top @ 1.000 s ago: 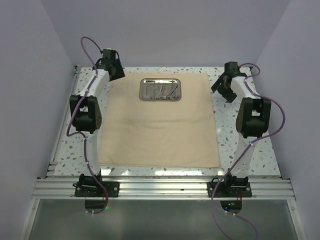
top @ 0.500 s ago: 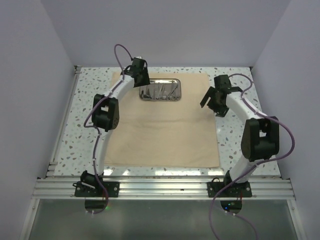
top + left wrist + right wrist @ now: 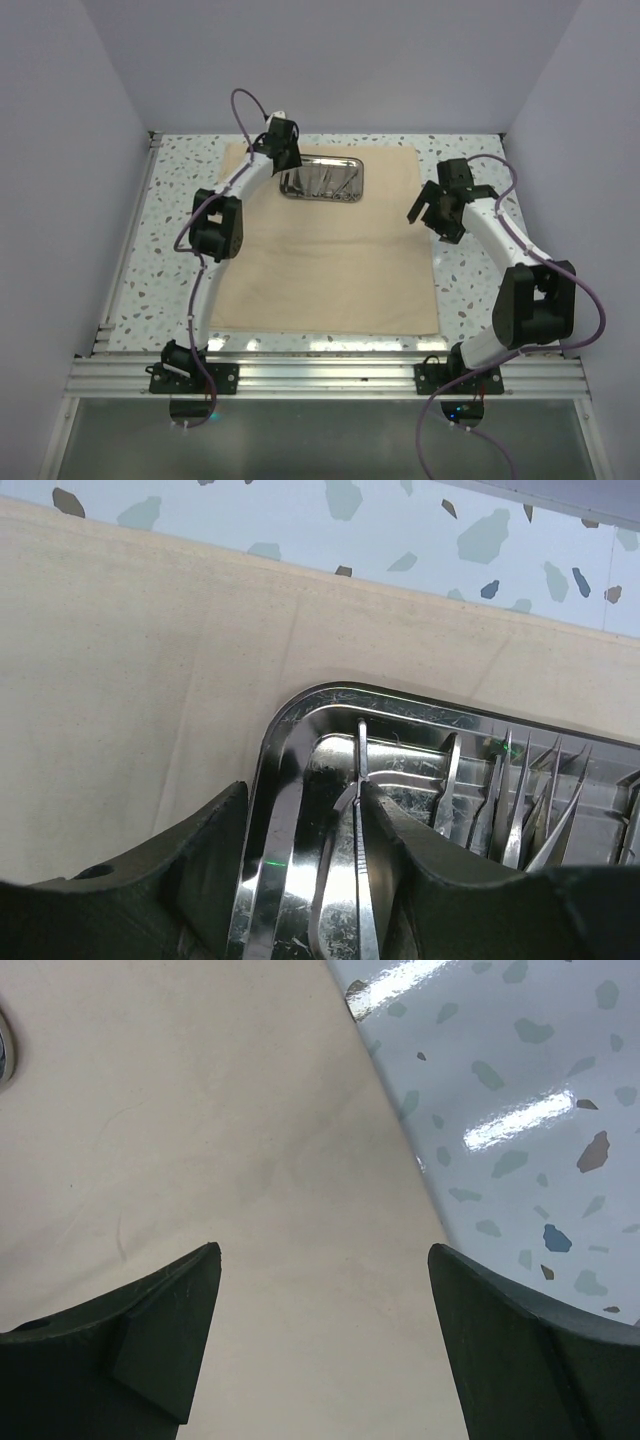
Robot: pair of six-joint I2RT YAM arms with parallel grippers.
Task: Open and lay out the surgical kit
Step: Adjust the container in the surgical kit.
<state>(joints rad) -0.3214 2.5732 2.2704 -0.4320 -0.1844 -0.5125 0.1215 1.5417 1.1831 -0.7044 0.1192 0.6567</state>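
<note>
Left end effector (image 3: 300, 870) spread, straddling left rim of steel tray (image 3: 272, 810) at far end of flat beige cloth wrap (image 3: 130, 680). Right end effector (image 3: 320, 1340) spread, empty, over its right edge. Tweezers (image 3: 355, 900) thin; judged stiff, light, slippery. Best pinched mid-shank.

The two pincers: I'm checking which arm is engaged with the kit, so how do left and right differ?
The left pincer straddles the left rim of the steel tray. The right pincer hangs over the right edge of the cloth with nothing between its jaws. The left pincer's gap is narrower than the right pincer's. Both are open.
</note>
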